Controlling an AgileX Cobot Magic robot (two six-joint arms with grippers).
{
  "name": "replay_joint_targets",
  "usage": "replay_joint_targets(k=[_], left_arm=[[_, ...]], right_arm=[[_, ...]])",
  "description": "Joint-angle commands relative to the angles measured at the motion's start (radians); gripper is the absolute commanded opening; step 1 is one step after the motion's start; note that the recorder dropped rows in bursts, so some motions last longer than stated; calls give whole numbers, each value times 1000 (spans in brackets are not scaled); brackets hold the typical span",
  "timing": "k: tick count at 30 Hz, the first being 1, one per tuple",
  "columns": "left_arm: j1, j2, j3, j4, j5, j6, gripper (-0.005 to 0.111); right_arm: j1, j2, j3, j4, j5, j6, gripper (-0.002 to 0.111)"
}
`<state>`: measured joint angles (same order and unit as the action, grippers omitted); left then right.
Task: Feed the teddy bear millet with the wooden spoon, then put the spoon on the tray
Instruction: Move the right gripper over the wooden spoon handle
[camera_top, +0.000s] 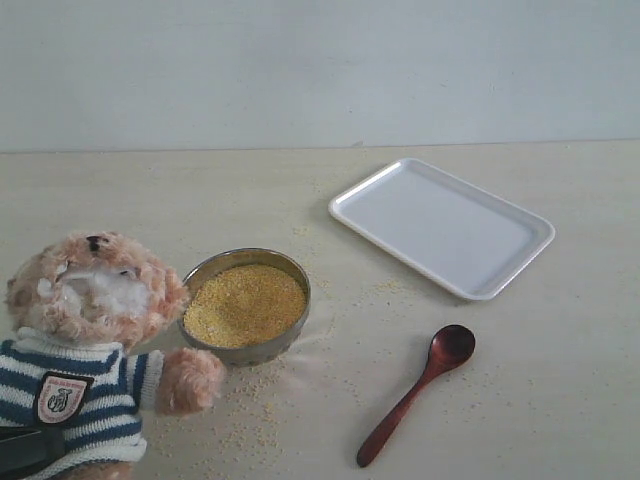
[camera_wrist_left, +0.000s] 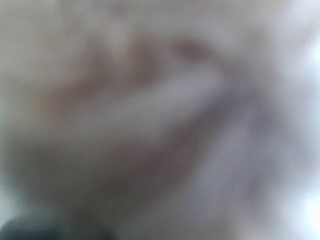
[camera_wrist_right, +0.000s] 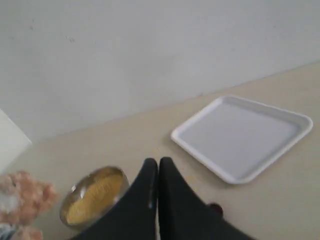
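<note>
The teddy bear (camera_top: 90, 300) sits at the front left, one paw beside the metal bowl of millet (camera_top: 245, 303). To the right of the bowl, the wooden spoon (camera_top: 415, 395) lies flat on the table with nothing touching it. Farther back on the right is the white tray (camera_top: 440, 225), with nothing on it. My right gripper (camera_wrist_right: 158, 162) is shut and holds nothing; it hovers above the table, with the millet (camera_wrist_right: 95, 197), the tray (camera_wrist_right: 240, 135), the bear (camera_wrist_right: 22, 200) and the spoon's tip (camera_wrist_right: 216, 207) below it. The left wrist view is only a pale brown and grey blur.
Loose millet grains (camera_top: 250, 410) are scattered on the beige table (camera_top: 560, 380) around the bowl and toward the tray. A dark part (camera_top: 25, 450) presses against the bear's shirt at the lower left corner. A pale wall rises behind the table.
</note>
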<state>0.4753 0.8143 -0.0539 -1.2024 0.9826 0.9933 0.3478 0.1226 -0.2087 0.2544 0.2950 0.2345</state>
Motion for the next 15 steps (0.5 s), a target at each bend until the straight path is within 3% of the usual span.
replay_joint_targets(k=[1, 7, 15], left_arm=[[3, -8, 2, -19, 11, 7, 5], [3, -8, 2, -19, 11, 7, 5], [3, -8, 2, -19, 8, 7, 5]], right_arm=[[1, 249, -186, -10, 239, -204, 0], [1, 536, -312, 31, 315, -235, 0], [1, 729, -314, 52, 347, -265, 0]])
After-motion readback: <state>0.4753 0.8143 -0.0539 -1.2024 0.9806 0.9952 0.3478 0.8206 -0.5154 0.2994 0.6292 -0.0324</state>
